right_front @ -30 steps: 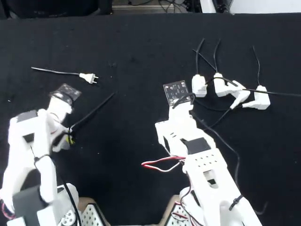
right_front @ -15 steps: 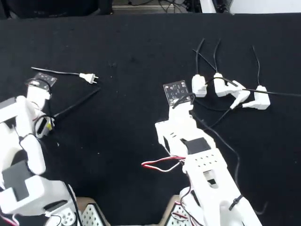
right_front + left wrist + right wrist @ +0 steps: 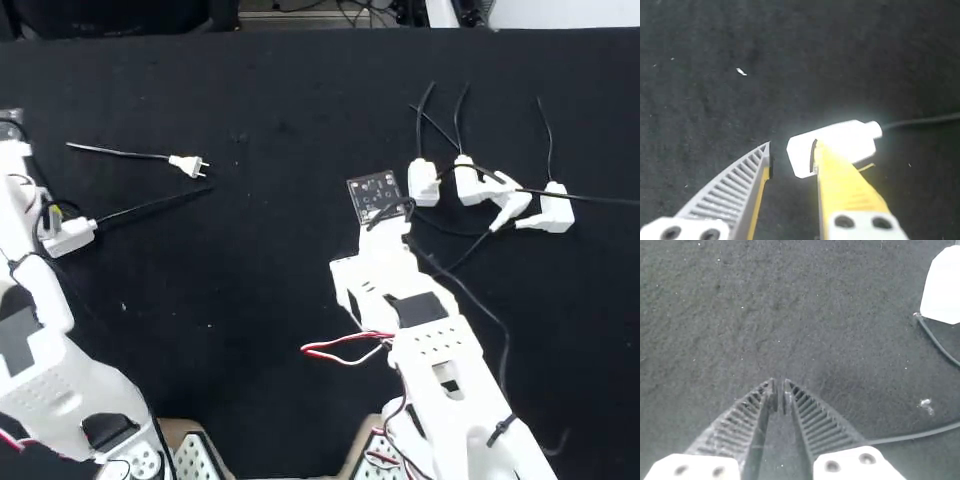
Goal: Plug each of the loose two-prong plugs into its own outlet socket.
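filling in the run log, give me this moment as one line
left gripper: open, white socket at its tip | right gripper: shut, empty | loose plug: lying unplugged on the table

a black cloth covered the counter from edge to edge, matte and rough in weave, flecked here and there with small pale specks of lint. light fell evenly across it from above. beyond the far edge ran a narrow strip of paler floor, crossed by loose dark cables. bulky dark shapes stood at the far left corner, and a white panel at the far right.
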### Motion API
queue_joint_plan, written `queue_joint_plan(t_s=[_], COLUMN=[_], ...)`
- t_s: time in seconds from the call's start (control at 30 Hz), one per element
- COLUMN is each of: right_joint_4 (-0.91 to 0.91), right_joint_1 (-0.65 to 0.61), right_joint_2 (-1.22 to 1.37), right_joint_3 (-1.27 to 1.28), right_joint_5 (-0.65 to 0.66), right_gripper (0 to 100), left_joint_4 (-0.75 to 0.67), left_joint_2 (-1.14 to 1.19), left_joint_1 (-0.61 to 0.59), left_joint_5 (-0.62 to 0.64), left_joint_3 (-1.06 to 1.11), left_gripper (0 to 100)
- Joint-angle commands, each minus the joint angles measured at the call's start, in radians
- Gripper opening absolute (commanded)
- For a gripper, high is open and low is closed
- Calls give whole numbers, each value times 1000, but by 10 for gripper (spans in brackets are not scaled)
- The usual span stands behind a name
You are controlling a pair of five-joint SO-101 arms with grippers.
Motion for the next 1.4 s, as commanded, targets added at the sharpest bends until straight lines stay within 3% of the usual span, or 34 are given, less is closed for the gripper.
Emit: queue_joint_plan(t_s=[0.0, 0.4, 0.53, 0.7, 1.1, 1.37], right_joint_4=[-18, -18, -18, -18, -18, -18], right_joint_1=[18, 18, 18, 17, 15, 15], right_joint_2=[-25, -22, -22, -22, -24, -24], right_joint_3=[-22, -22, -22, -22, -22, -22], right_joint_5=[-8, -8, -8, -8, -8, -8], right_gripper=[17, 18, 18, 18, 18, 18], left_joint_4=[-11, 2, 63, 86, 462, 535], left_joint_2=[37, 273, 290, 348, 365, 318], left_joint_1=[-16, -36, -56, -42, 64, 108], left_joint_5=[17, 18, 18, 18, 12, 12], left_joint_3=[-99, -361, -455, -460, -441, -441], left_gripper=[152, 152, 152, 152, 152, 149])
